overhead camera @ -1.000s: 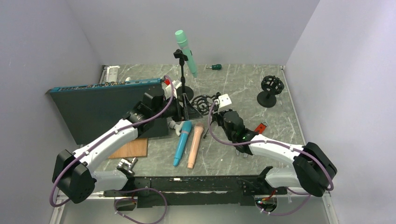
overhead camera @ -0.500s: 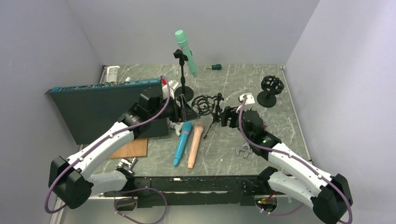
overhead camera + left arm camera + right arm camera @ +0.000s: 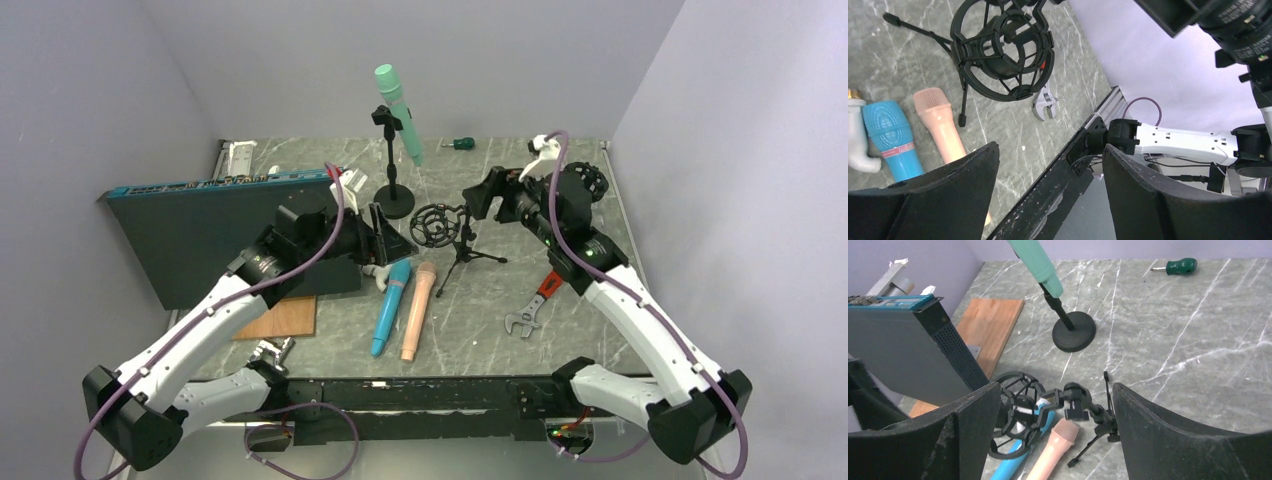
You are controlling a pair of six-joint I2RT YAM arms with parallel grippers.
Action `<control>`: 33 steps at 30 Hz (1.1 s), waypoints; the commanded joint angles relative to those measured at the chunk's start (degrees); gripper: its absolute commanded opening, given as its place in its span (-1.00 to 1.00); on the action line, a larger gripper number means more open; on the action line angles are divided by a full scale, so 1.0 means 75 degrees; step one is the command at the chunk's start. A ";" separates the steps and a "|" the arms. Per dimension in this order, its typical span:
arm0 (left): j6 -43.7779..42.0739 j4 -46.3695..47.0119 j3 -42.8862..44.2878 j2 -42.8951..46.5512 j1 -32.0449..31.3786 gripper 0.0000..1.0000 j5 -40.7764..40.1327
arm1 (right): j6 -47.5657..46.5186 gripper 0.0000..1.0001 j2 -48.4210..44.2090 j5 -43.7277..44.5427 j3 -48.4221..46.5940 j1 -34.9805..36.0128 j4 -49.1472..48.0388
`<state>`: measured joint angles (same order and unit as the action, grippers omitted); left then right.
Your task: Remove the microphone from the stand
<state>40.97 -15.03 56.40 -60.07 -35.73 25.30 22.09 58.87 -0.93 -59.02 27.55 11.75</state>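
Observation:
A mint-green microphone [image 3: 398, 110] sits tilted in the clip of a thin black stand with a round base [image 3: 396, 203] at the back of the table; the right wrist view shows its lower end [image 3: 1037, 262] above that base [image 3: 1074, 331]. A black shock-mount tripod [image 3: 445, 228] stands empty in the middle. My left gripper [image 3: 388, 236] is open, left of the tripod, holding nothing [image 3: 1050, 190]. My right gripper [image 3: 482, 198] is open, raised to the right of the tripod, empty [image 3: 1055, 425]. Neither touches the green microphone.
A blue microphone [image 3: 391, 305] and a pink microphone [image 3: 417, 310] lie in front of the tripod. A dark blue-topped box [image 3: 220, 230] stands at left, a wooden board [image 3: 280, 318] before it. A wrench [image 3: 530, 310], a second black mount [image 3: 580, 190] and a screwdriver [image 3: 458, 144] lie around.
My right gripper opened, let go of the tripod and rose back to the right. My left gripper opened wider and drew slightly left. The tripod now stands on its own.

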 commanded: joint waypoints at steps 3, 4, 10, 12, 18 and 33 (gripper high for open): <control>-0.0403 -0.0372 0.0468 0.0406 -0.0015 0.58 -0.0415 | -0.0322 0.68 0.0934 -0.0107 -0.0380 0.0005 -0.0119; -0.0402 -0.0376 0.0454 0.0440 -0.0015 0.58 -0.0421 | -0.0316 0.68 0.1063 -0.0119 -0.0232 0.0000 -0.0225; -0.0467 -0.0503 0.0369 0.0553 -0.0015 0.58 -0.0473 | -0.0053 0.67 0.1229 0.0086 0.0923 -0.0002 -0.0751; -0.0465 -0.0491 0.0311 0.0557 -0.0018 0.58 -0.0501 | -0.0033 0.68 0.1260 0.0276 0.1131 -0.0009 -0.0833; -0.0441 -0.0408 0.0363 0.0415 -0.0015 0.58 -0.0356 | 0.0006 0.68 0.1380 0.0159 0.0931 -0.0012 -0.0797; -0.0837 -0.0961 0.0653 0.0785 -0.0018 0.59 -0.0811 | 0.1005 0.72 0.0065 0.0220 0.1220 -0.0019 -0.0185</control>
<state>36.73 -21.98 58.48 -56.49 -35.73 20.78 25.71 65.17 -1.37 -55.68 27.55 11.92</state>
